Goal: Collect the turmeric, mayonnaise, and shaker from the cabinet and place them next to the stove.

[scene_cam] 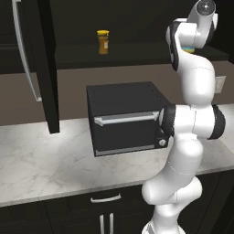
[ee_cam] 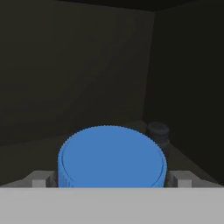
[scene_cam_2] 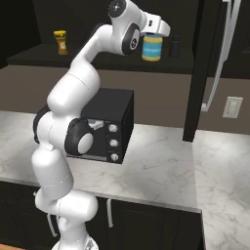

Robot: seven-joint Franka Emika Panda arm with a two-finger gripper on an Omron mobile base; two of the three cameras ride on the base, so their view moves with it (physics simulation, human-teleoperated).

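Note:
The mayonnaise (scene_cam_2: 152, 48), a stout blue-lidded jar, stands on the dark shelf of the cabinet (scene_cam_2: 122, 64). My gripper (ee_cam: 112, 180) is open, with one fingertip on each side of the blue lid (ee_cam: 112, 155). The shaker (scene_cam_2: 174, 47), slim and dark grey, stands just right of the jar and shows behind the lid as the shaker (ee_cam: 158, 132) in the hand view. The turmeric (scene_cam: 103, 41), an orange jar with a yellow lid, stands apart at the left of the shelf, also seen as the turmeric (scene_cam_2: 61, 42). The stove is out of view.
A black toaster oven (scene_cam: 125, 116) with a silver handle sits on the marble counter (scene_cam: 41, 164) under the shelf. The open cabinet doors hang at both sides, one with its curved handle (scene_cam: 25, 50), the other with its handle (scene_cam_2: 222, 53). A wall socket (scene_cam_2: 232, 107) is at the right.

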